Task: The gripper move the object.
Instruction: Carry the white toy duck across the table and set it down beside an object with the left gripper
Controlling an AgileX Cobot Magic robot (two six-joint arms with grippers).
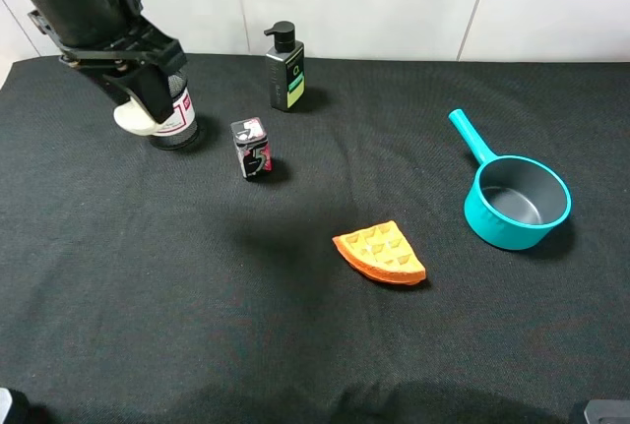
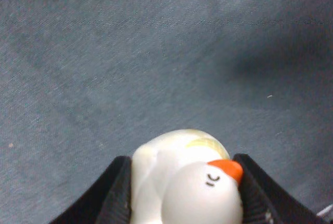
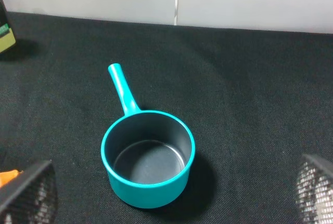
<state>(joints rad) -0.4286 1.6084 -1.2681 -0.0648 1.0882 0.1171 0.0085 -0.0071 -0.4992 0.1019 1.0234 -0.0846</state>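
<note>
At the counter's [image 1: 197,326] far left, our left tool [image 1: 148,99] grips the white duck toy [image 2: 177,177] between close-set fingers [image 2: 117,198], holding it off the surface, apparently to carry it without dragging.

The claw [image 2: 184,193] clamps the white duck [image 2: 182,177] above dark cloth [image 2: 156,68].

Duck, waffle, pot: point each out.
duck [image 2: 184,181]: left wrist view, on its head.
waffle [image 1: 381,254]: exterior high view, top face centre.
pot [image 3: 148,193]: right wrist view, outer wall.
</note>
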